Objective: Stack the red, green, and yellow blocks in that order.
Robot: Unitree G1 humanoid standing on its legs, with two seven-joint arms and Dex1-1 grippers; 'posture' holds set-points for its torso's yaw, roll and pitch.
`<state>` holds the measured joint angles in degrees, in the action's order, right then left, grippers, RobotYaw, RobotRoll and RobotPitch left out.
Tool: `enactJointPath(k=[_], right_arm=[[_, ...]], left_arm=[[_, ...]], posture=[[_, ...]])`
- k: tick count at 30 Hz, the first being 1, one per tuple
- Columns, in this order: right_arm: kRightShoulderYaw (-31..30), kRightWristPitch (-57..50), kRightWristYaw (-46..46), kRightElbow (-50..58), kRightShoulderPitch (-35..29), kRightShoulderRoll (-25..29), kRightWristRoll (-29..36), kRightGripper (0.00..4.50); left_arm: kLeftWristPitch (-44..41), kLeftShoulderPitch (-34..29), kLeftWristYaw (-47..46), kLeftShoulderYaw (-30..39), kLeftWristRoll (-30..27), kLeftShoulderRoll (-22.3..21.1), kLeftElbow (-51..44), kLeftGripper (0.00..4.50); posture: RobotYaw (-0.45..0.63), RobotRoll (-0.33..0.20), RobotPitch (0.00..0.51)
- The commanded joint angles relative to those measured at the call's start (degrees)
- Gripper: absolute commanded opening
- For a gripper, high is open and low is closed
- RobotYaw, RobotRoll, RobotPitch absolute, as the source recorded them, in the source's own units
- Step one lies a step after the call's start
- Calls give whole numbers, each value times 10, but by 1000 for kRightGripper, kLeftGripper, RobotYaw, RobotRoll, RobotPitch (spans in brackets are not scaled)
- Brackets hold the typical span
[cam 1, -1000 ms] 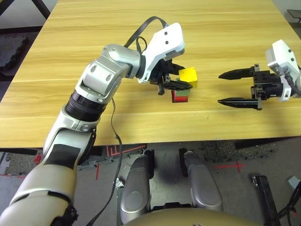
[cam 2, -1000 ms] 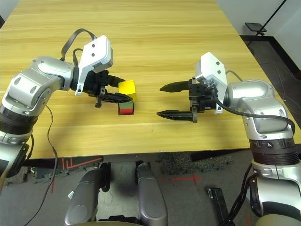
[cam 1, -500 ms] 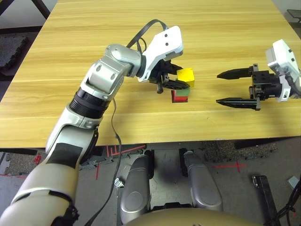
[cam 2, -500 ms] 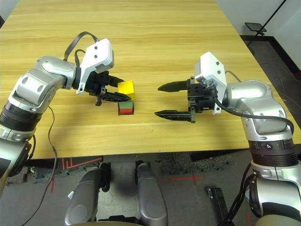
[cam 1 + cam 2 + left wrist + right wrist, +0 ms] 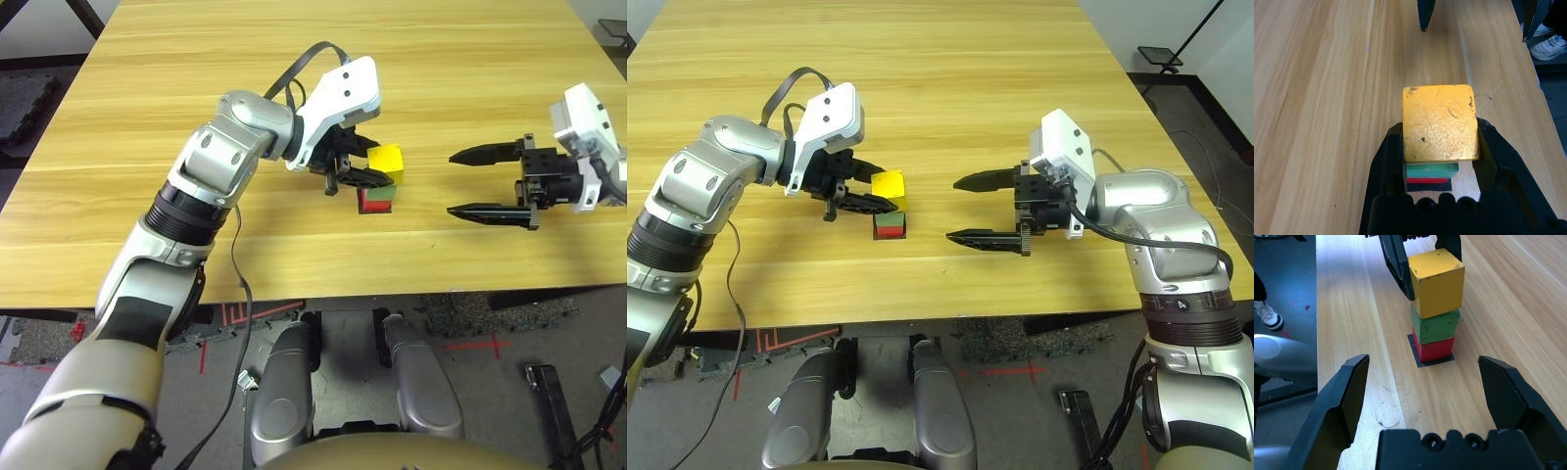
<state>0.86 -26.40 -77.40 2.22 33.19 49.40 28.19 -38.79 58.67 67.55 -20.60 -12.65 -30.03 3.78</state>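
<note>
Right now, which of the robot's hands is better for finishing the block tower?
Probably the left hand. Its fingers already pinch the yellow block over the green block and red block. The right hand is open, empty and off to the side.

Tabletop (image 5: pixel 196 245): light wood, straight grain, pale surface; thin scratch marks near one edge in left wrist view. Sheen of light on wood, right wrist view. Floor (image 5: pixel 921 392): grey, red tape lines (image 5: pixel 263 310) near table's near edge; speckled dark mats (image 5: pixel 1034 341) partly under table. Walls (image 5: pixel 1227 69): pale, black baseboard (image 5: pixel 1185 88) along foot. Small dark stand (image 5: pixel 1159 54) beyond far right corner.
</note>
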Motion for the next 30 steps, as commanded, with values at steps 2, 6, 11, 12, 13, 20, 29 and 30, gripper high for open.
enactJointPath(k=[2,6,11,12,13,20,29,30], right_arm=[[-2,2,0,2,-1,-2,1,4500],[-1,1,2,4,0,-4,2,4500],[0,2,5,4,-1,-7,3,4500],[0,2,6,4,-1,-7,3,4500],[0,2,6,4,0,-8,2,4500],[-2,6,8,-1,3,-12,0,4500],[-6,10,2,-13,9,-14,-4,4500],[-7,12,0,-16,11,-13,-5,4500]], left_arm=[[4,-1,8,-8,5,-1,-7,1942],[9,2,11,-9,11,1,0,1942],[8,5,13,-8,12,3,4,3220],[8,6,15,-9,13,3,4,3547],[7,6,15,-8,13,4,4,3932],[5,5,20,-10,17,0,3,4464],[-40,-5,46,3,2,-55,-34,4464],[-45,-9,50,5,1,-68,-39,4464]], posture=[[238,91,264],[237,91,263],[236,95,263],[237,94,264],[237,94,264],[242,96,264],[257,97,263],[260,97,262]])
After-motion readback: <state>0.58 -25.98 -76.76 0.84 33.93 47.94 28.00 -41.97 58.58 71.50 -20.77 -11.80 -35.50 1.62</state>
